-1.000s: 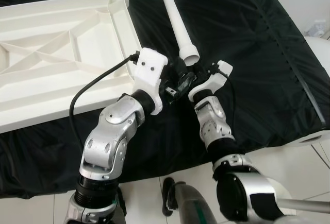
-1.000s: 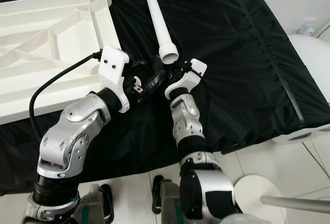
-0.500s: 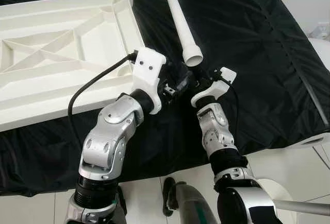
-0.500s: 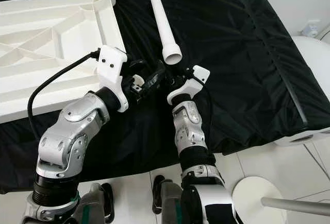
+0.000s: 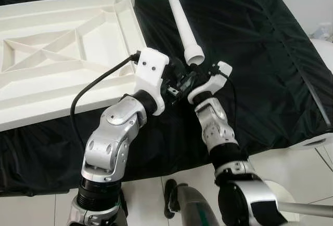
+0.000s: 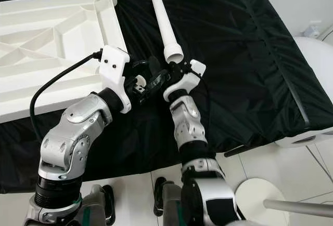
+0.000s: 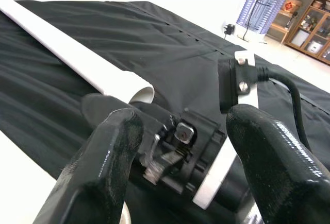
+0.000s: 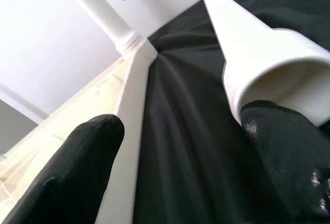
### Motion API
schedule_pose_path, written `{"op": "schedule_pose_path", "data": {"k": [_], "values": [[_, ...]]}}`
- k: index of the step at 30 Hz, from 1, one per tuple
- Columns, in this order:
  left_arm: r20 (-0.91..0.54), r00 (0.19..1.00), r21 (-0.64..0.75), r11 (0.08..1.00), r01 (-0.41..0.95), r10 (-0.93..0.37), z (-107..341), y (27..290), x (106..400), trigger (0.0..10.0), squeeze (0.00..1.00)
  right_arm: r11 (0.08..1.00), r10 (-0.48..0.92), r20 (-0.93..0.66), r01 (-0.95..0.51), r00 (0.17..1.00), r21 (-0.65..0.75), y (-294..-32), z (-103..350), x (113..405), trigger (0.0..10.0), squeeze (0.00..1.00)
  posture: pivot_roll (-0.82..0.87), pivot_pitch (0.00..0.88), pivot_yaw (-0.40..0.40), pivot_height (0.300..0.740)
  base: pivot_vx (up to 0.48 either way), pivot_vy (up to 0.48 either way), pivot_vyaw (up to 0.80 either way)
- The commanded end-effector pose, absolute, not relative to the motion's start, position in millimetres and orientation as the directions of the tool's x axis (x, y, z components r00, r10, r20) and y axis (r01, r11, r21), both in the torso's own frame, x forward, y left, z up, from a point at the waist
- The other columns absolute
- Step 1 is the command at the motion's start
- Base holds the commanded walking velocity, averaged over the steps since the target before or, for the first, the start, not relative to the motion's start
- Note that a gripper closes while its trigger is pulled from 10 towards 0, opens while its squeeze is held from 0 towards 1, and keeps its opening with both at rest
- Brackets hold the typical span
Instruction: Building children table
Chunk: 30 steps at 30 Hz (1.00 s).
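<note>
The right gripper [image 8: 170, 147], fingers apart, is set at the loose table leg [image 5: 183, 26], one fingertip touching its open end. The left gripper [image 7: 185, 147], fingers also apart, is crowded against it at nine o'clock. A collision could be caused, or the leg rolled across the black cloth [image 5: 250, 39].

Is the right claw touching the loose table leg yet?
Cannot tell. In the right wrist view one black finger overlaps the open end of the loose table leg, with no gap seen, but contact isn't plain. The right claw is open.

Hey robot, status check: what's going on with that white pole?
Both grippers open: right gripper at the loose table leg open end, left gripper beside it. Tabletop upside down. Nothing blocking.
</note>
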<state>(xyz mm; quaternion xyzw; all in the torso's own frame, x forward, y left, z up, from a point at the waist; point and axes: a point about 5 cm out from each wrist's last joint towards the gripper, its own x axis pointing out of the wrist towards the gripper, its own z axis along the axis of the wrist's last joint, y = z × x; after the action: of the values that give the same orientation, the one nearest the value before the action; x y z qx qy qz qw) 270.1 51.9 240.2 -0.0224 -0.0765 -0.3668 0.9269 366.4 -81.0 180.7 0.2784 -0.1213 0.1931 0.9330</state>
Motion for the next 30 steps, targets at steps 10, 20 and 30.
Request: {"op": "schedule_pose_path", "data": {"k": [10, 20, 30], "values": [[0.148, 0.792, -0.001, 0.801, 0.599, -0.593, 238.8, 56.9, 272.3, 10.0, 0.00, 0.747, 0.255, 0.293, -0.380, 0.922, 0.546, -78.1, 181.0, 380.6, 10.0, 0.00, 0.10, 0.215, -0.072, 0.740, 0.000, 0.000, 0.00], [0.146, 0.791, 0.001, 0.800, 0.600, -0.594, 239.2, 56.9, 272.3, 10.0, 0.00, 0.764, 0.110, 0.237, -0.235, 0.965, 0.602, -100.1, 183.0, 393.7, 5.4, 0.00, 0.11, 0.218, -0.065, 0.740, 0.000, 0.000, 0.00], [0.083, 0.775, -0.020, 0.776, 0.630, -0.627, 231.5, 59.5, 272.4, 10.0, 0.00, 0.762, 0.033, 0.248, -0.185, 0.968, 0.621, -120.1, 187.9, 398.9, 0.0, 0.00, 0.10, 0.219, -0.049, 0.740, 0.000, 0.000, 0.00]]}}
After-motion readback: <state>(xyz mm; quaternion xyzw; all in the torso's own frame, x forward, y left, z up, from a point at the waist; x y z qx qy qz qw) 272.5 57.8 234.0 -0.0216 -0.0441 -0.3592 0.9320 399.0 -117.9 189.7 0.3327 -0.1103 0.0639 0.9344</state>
